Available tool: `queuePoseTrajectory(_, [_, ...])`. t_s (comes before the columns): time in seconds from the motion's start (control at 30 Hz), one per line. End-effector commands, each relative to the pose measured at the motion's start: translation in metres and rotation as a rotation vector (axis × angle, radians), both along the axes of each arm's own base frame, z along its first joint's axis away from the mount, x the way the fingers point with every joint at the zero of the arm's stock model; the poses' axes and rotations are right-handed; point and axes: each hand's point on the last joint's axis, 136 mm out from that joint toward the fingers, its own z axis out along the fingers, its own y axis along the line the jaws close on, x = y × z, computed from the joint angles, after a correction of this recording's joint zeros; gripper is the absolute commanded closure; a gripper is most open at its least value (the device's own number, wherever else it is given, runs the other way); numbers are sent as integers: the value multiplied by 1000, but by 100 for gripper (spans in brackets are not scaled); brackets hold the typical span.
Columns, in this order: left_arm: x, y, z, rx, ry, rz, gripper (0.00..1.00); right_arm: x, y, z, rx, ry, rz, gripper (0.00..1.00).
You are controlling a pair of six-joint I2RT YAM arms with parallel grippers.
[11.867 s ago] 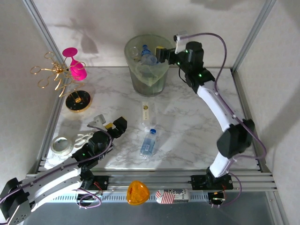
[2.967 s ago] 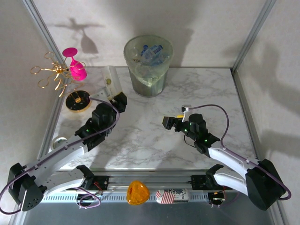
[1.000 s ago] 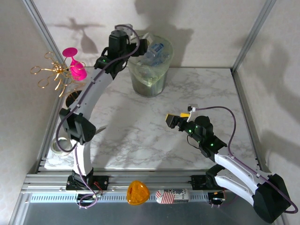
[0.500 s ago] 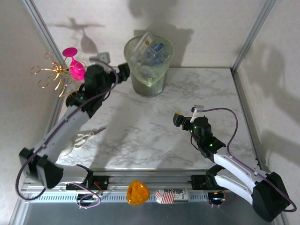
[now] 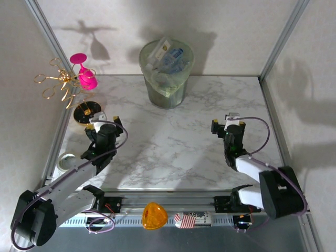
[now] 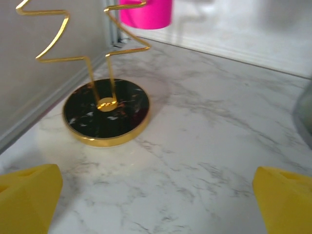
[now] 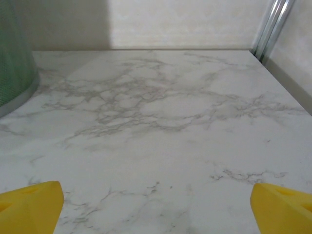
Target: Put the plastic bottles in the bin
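Plastic bottles [image 5: 167, 56] are all sitting in the bin [image 5: 167, 92] at far-centre of the bench [image 5: 168, 142], heaping up to the rim, so the task is looking abt done. One pale flat-sided bottle is poking up at the back-left and a clear blue-label one is lying on top. Left fingers [image 6: 29, 197] are standing wide apart w/ nothing btwn them. They are hanging low over the bench on the left side and facing the gold wire stand [image 6: 106, 111] on its black disc base, w/ the pink goblet [image 6: 145, 10] just behind it. Right fingers [image 7: 285, 207] are gaping wide too, holding nothing, hovering low over bare marble on the right, w/ the bin wall showing at far left of that wrist view. Handling, judging by looks: bottles are seeming light, thin-walled, prob empty, so they are likely squashing under a hard pinch and rolling or slipping if caught off-centre. Best taking one across the mid-body at the label, not at cap or neck. The heap is looking loose, so the top ones risk tipping out if the bin gets bumped, and the bin itself is prob light. Room: mid-bench btwn the arms and the bin is giving plenty of open space. Tight spots are lying along the left edge by the stand, the goblet and a pale ring [image 5: 64, 159] beside the left arm, plus the frame posts [image 5: 283, 39] and the back wall right behind the bin.
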Motion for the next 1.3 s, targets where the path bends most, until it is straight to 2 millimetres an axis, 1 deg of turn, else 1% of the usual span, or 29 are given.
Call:
queuePoseTrajectory(0.0, [-5, 22, 11, -4, -136, 147, 0, 19, -3, 12, -2, -88, 27, 2])
queuePoseTrajectory(0.1, [-1, 24, -7, 65, -72, 149, 0, 26, -5, 2, 3, -74, 49, 1])
queuePoseTrajectory(0.2, [3, 26, -23, 102, -31, 163, 0, 28, -11, 7, -33, -107, 39, 2])
queuePoseTrajectory(0.23, [5, 27, -28, 104, -28, 167, 0, 25, -16, 10, -39, -141, 20, 2])
queuePoseTrajectory(0.3, [7, 29, -39, 121, -21, 180, 0, 25, -39, 6, 16, -158, -63, 1])
queuePoseTrajectory(0.37, [9, 31, -47, 153, -2, 195, 0, 22, -45, 4, 78, -167, -31, 1])
queuePoseTrajectory(0.4, [12, 31, -47, 176, 10, 206, 0, 19, -45, 6, 88, -190, -21, 1])
queuePoseTrajectory(0.43, [15, 31, -49, 190, 27, 206, 1, 10, -46, -4, 91, -180, -21, 1])
queuePoseTrajectory(0.47, [18, 31, -49, 208, 28, 209, 1, 8, -44, -2, 85, -201, -9, 1])
queuePoseTrajectory(0.63, [34, 22, -41, 257, -24, 151, 0, 8, -44, -3, 85, -195, -10, 1])
queuePoseTrajectory(0.73, [43, 9, -35, 251, -89, 64, 0, 8, -44, -3, 82, -196, -13, 1])
queuePoseTrajectory(0.8, [47, 0, -34, 211, -149, -48, 0, 8, -44, -2, 83, -198, -11, 1])
queuePoseTrajectory(0.83, [47, 5, -35, 187, -153, -38, 0, 8, -44, -3, 82, -196, -11, 1])
queuePoseTrajectory(0.87, [45, 7, -36, 150, -167, -71, 0, 8, -44, -2, 83, -196, -10, 1])
queuePoseTrajectory(0.9, [39, 15, -36, 102, -203, -77, 0, 8, -44, -2, 82, -197, -12, 1])
queuePoseTrajectory(0.93, [30, 29, -36, 43, -254, -60, 0, 8, -44, -2, 83, -196, -10, 1])
queuePoseTrajectory(1.0, [22, 47, -40, -30, -317, -44, 0, 8, -44, -2, 82, -196, -10, 1])
queuePoseTrajectory(1.03, [23, 48, -38, -36, -332, -55, 0, 8, -44, -2, 82, -197, -10, 1])
queuePoseTrajectory(1.07, [28, 46, -44, -44, -281, -66, 0, 8, -44, -2, 82, -197, -10, 1])
queuePoseTrajectory(1.1, [33, 42, -46, -34, -271, -85, 0, 8, -43, -2, 82, -196, -9, 1])
queuePoseTrajectory(1.13, [35, 41, -42, -23, -283, -92, 0, 8, -43, -3, 82, -195, -8, 1])
queuePoseTrajectory(1.2, [36, 41, -47, -28, -256, -87, 0, 8, -43, -2, 82, -196, -8, 1])
queuePoseTrajectory(1.27, [35, 41, -45, -27, -263, -85, 0, 8, -43, -2, 82, -197, -9, 1])
